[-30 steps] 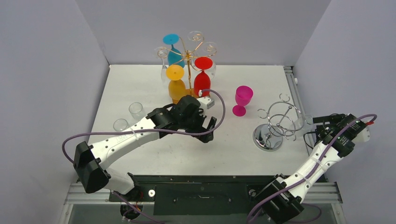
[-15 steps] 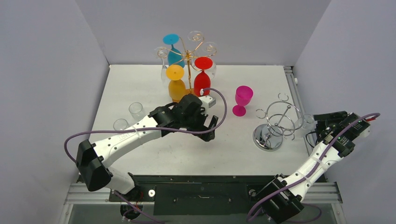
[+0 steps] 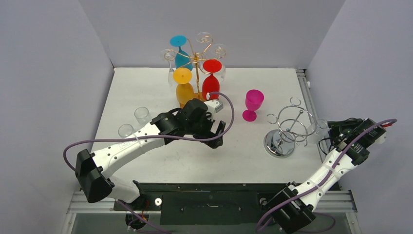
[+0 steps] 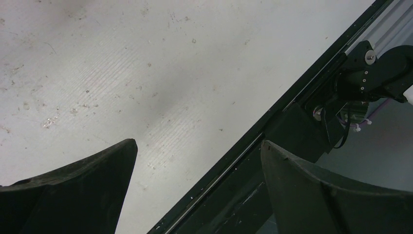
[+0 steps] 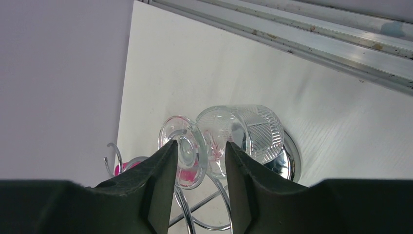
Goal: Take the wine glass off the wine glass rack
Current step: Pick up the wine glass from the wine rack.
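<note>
At the back of the worktop [image 3: 141, 87], the wine glass rack [image 3: 196, 57] holds three coloured glasses: blue glass [image 3: 178, 41], yellow glass [image 3: 184, 92], red glass [image 3: 210, 87]. Left gripper [image 4: 197, 148] spread wide, empty; right gripper [image 5: 199, 146] narrowly parted, straddling one clear glass [image 5: 248, 134] at the chrome stand [image 3: 287, 127].

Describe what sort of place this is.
Probably a robot test cell: left arm and right arm bolted at a white table, plain grey walls around, glasses hung on a gold rack.

Gold-wire wine glass rack [image 3: 196, 57], shiny chrome stand [image 3: 280, 145], matt table [image 3: 243, 161].
</note>
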Controlling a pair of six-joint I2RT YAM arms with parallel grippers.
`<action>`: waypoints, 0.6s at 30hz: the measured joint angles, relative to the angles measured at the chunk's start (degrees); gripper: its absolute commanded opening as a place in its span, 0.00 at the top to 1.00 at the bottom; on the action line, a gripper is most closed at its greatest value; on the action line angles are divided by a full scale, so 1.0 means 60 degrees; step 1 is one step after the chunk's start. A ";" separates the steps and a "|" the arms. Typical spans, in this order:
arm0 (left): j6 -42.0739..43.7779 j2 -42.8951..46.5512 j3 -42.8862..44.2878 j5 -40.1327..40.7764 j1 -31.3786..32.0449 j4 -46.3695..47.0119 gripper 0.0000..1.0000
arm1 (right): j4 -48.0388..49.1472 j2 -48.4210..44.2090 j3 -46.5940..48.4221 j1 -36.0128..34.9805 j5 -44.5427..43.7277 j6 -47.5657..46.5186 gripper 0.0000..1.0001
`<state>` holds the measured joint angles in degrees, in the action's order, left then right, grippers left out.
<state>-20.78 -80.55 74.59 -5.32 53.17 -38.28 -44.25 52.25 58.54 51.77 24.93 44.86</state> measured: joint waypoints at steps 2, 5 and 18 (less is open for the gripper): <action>0.0000 0.0058 -0.0022 -0.0022 0.0000 0.0000 0.04 | 0.0087 -0.0004 -0.0087 0.0000 0.0025 0.0011 0.63; 0.0000 0.0102 -0.0036 -0.0026 0.0000 0.0047 0.04 | 0.0182 -0.0004 -0.0240 0.0000 0.0102 0.0076 0.64; 0.0000 0.0109 -0.0080 -0.0051 0.0000 0.0219 0.04 | 0.0514 -0.0226 -0.0426 0.0000 0.0208 0.0222 0.98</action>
<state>-20.78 -79.90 74.11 -5.63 53.17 -36.97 -41.17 50.89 55.99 51.77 26.17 46.19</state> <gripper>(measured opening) 0.965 0.091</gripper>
